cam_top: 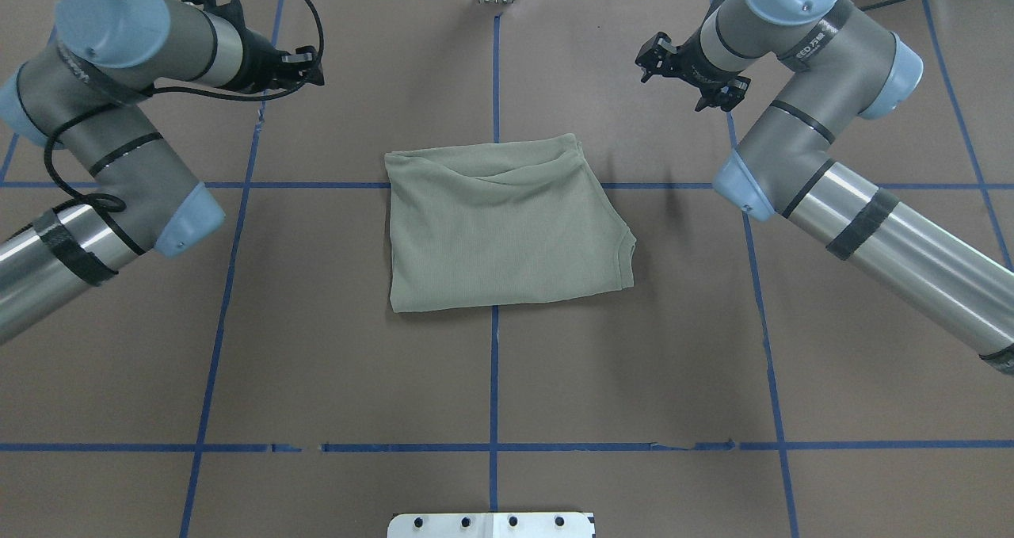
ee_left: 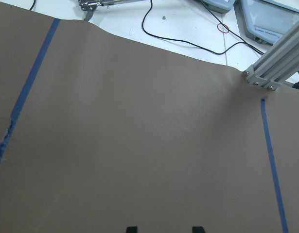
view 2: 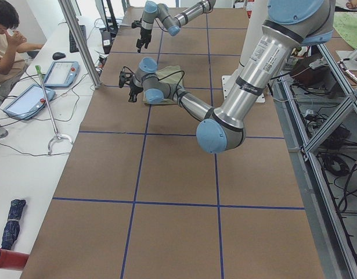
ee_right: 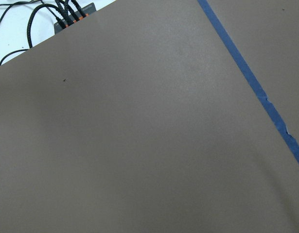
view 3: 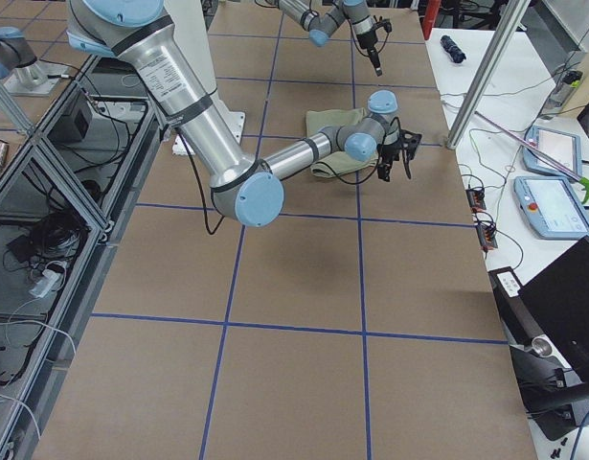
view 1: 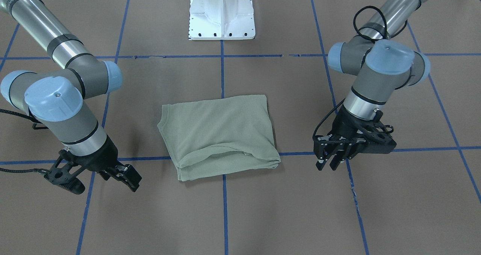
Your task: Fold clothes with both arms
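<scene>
The sage-green shirt lies folded into a rough rectangle at the middle of the brown table, and also shows in the overhead view. Its neck label and logo are hidden. My left gripper hovers over bare table beside the shirt, apart from it. In the left wrist view its two fingertips stand apart with nothing between them. My right gripper hovers on the shirt's other side, also apart and empty. Its jaws stand wide open. The right wrist view shows bare table, blue tape and cables past the table's edge.
The white pedestal stands at the robot's side of the table. Blue tape lines grid the brown cover. An aluminium post, cables and tablets sit past the far edge, where an operator sits.
</scene>
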